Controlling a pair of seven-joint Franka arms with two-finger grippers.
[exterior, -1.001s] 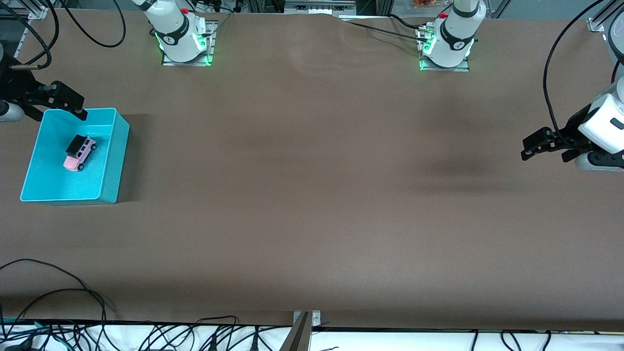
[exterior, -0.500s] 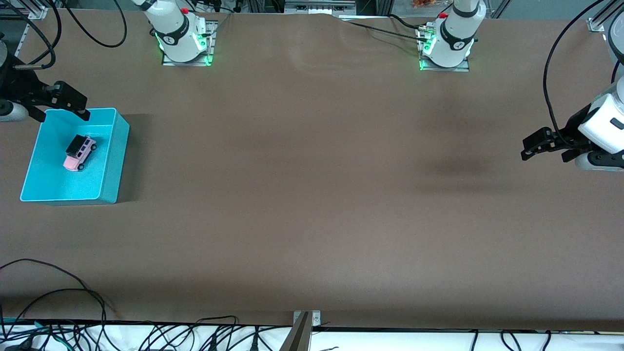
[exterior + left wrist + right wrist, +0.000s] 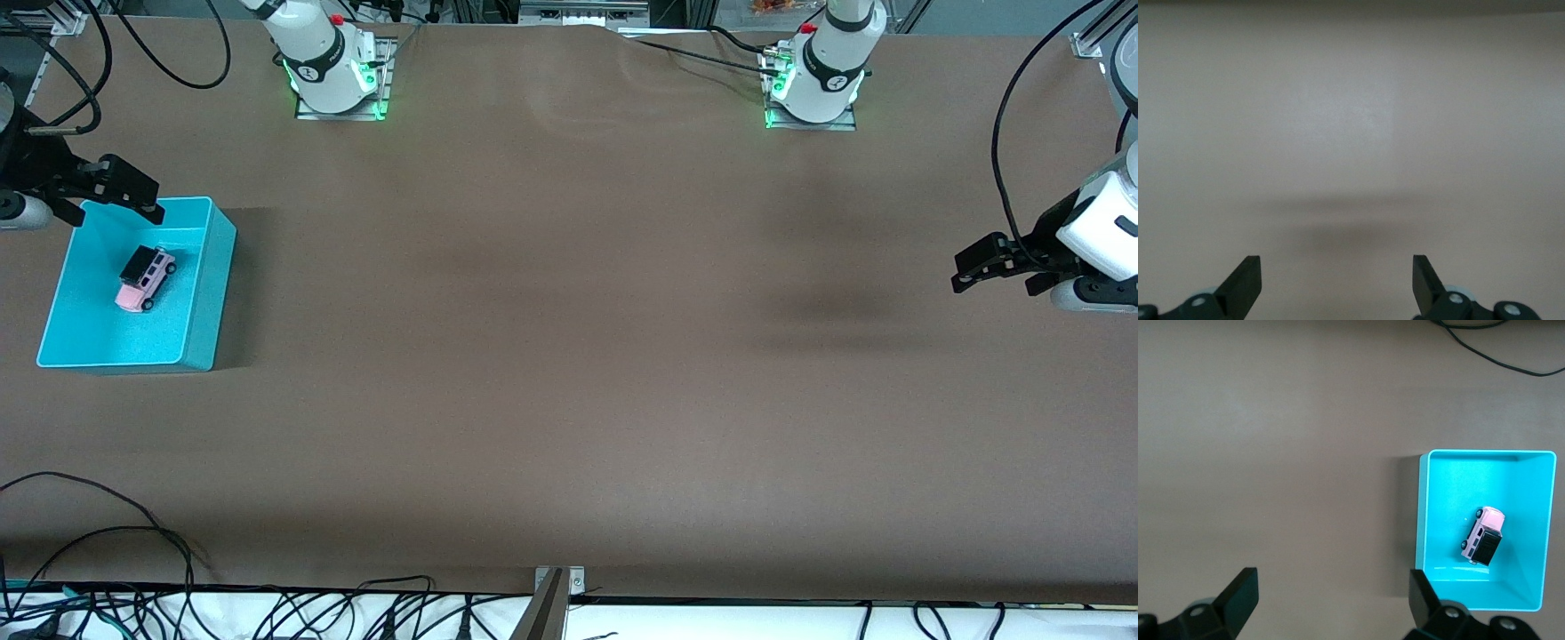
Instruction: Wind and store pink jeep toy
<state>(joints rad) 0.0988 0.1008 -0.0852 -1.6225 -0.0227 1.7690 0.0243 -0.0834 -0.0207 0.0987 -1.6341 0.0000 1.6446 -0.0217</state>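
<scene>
While the pink jeep toy [image 3: 145, 278] is seen lying on its wheels on the floor of the turquoise bin [image 3: 200, 307], nothing is held by either arm. Starting at the right arm's end of the table, the right gripper [image 3: 114, 188] is found up in the air over the bin's rim on the side toward the robots' bases, with its jaws spread wide and empty. In the right wrist view the bin [image 3: 1423, 520] is looked down on, and the toy [image 3: 1483, 537] is seen in the half of the bin toward the gripper [image 3: 1331, 597], its black roof section turned toward the gripper's fingers [image 3: 1239, 593]. The toy is touched by neither finger and is clear of the bin's walls. Across the middle, only the bare brown table [image 3: 569, 338] is shown, with black cables [image 3: 107, 533] lying at its edge nearest the front camera. At the left arm's end, the left gripper [image 3: 982, 264] is held over bare table, jaws parted wide and empty, as is confirmed in the left wrist view, where its fingers [image 3: 1245, 280] are framed against plain tabletop [image 3: 1351, 133].
</scene>
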